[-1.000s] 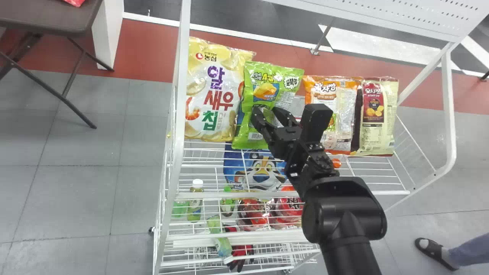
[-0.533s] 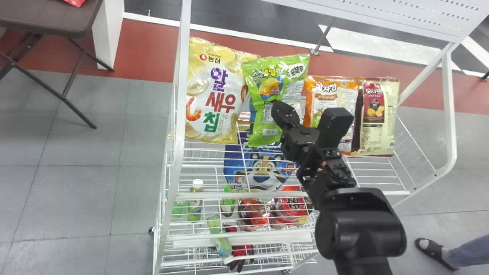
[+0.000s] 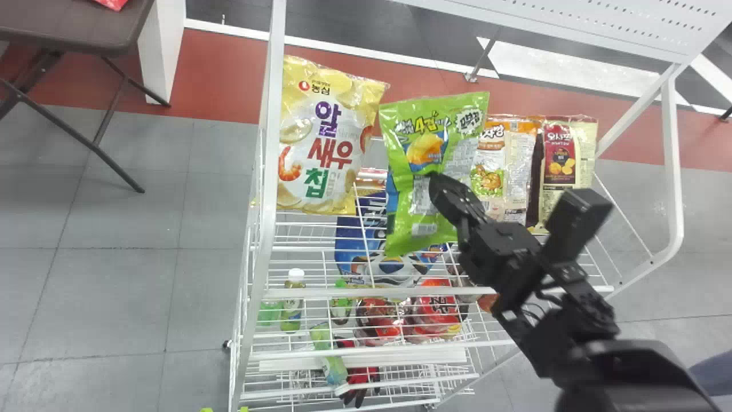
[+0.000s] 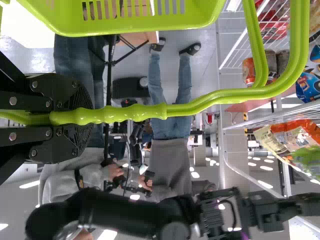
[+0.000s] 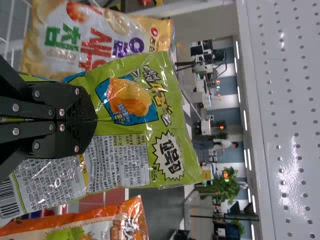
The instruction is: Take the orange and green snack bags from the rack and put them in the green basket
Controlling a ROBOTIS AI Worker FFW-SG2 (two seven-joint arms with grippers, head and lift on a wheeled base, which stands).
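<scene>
right claw [image 3: 437, 184] pinches the shiny green snack bag [image 3: 403, 129], creased mid-front.

We list, in the head view: one floor of grey square tiles [image 3: 126, 229], crossed by a red floor band [image 3: 223, 74] with a white edging line [image 3: 229, 27]; one dark-topped folding table [image 3: 74, 26] on thin braced legs, a white post [image 3: 163, 51] beside it. From the right wrist view we add a leafy green plant [image 5: 225, 189] and bright ceiling light strips [image 5: 245, 120].
</scene>
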